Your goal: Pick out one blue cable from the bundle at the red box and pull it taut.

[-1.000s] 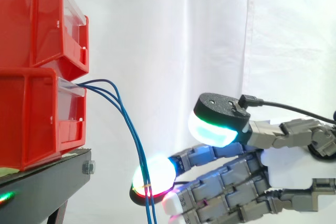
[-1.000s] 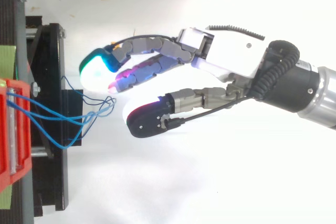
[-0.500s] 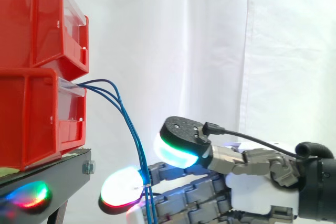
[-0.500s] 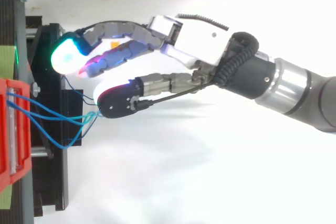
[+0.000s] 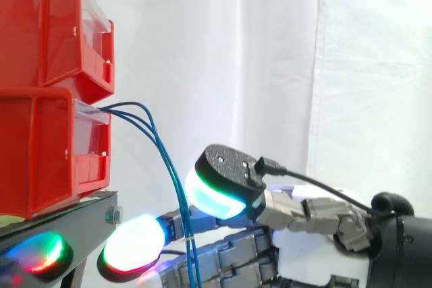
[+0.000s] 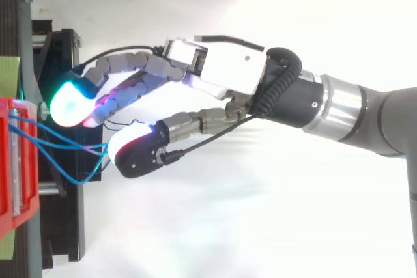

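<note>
Hand point(image 6: 225, 73) is open. The fingers point(image 6: 68, 99) are loosely stretched toward the stand point(image 5: 67, 224), the thumb point(image 6: 133, 151) is held apart from them, and nothing is pinched yet. In the side view the blue cables point(image 5: 166, 163) drop right through that gap, crossing in front of a finger. I can't tell if they're actually touching it or just passing by.

The cables come out of the front of the lower red box point(image 5: 40, 146), arc over, then hang down past the stand's edge, close together.

My read on handling: they're thin, light and floppy, with a bit of spring in the bend. The insulation is probably slick, so it needs a proper pad-to-pad pinch or the cable will just slide through. From above they fan out nearer the box and bunch up by the thumb, so separating one looks easier a bit closer to the box. Grabbing at the bunched part risks taking two or three at once. Since they're anchored at the box, I'd pull gently.
</note>
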Robot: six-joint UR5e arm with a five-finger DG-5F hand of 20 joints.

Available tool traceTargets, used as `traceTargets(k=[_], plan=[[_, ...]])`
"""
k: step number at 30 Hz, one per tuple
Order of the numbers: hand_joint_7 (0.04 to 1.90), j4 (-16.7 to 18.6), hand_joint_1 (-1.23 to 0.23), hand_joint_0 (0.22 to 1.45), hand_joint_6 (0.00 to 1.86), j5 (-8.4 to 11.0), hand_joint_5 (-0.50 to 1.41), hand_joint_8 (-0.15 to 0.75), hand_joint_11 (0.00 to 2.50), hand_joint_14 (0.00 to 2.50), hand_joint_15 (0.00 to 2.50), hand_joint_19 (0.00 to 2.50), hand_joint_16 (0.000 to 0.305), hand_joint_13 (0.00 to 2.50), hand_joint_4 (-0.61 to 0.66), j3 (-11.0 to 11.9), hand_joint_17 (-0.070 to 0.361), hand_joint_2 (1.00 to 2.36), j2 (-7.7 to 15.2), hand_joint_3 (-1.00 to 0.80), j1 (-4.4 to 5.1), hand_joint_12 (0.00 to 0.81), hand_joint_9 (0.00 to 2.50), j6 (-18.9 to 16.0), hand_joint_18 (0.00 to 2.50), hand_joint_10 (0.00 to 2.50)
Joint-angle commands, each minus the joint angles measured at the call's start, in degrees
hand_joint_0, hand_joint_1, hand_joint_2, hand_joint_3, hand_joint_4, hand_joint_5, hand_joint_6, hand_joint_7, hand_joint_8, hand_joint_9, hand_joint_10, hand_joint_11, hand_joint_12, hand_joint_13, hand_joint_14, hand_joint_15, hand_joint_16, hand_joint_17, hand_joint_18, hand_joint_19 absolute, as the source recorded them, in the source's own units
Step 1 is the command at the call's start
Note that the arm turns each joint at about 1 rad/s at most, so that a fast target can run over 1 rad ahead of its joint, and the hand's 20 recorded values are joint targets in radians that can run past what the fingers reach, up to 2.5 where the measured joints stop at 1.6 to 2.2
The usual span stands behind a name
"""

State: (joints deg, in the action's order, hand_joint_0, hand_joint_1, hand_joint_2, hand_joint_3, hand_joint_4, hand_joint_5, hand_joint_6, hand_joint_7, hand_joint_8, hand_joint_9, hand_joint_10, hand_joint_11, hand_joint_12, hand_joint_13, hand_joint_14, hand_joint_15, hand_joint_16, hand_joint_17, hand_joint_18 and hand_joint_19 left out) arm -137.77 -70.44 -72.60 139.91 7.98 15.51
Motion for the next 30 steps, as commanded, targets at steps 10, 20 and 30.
traceTargets(k=[10, 20, 30], plan=[[0.80, 2.2, -0.61, 0.49, 0.50, -5.85, -0.14, 0.259, 0.21, 0.01, 0.31, 0.49, 0.051, 0.74, 0.17, 0.0, 0.114, 1.00, 0.8, -0.50, -0.68, 0.363, 0.86, 2.7, 0.58, 0.01], [0.89, 2.3, -0.56, 0.53, 0.50, -8.84, -0.13, 0.254, 0.26, 0.01, 0.35, 0.55, 0.049, 0.78, 0.15, 0.0, 0.110, 1.00, 0.8, -0.50, -1.91, 0.357, 0.90, 2.5, 0.61, 0.01], [0.93, 2.3, -0.59, 0.54, 0.50, -11.30, -0.12, 0.256, 0.29, 0.02, 0.39, 0.57, 0.048, 0.83, 0.14, 0.0, 0.109, 1.00, 0.7, -0.49, -3.58, 0.354, 0.91, 2.6, 0.65, 0.01]])
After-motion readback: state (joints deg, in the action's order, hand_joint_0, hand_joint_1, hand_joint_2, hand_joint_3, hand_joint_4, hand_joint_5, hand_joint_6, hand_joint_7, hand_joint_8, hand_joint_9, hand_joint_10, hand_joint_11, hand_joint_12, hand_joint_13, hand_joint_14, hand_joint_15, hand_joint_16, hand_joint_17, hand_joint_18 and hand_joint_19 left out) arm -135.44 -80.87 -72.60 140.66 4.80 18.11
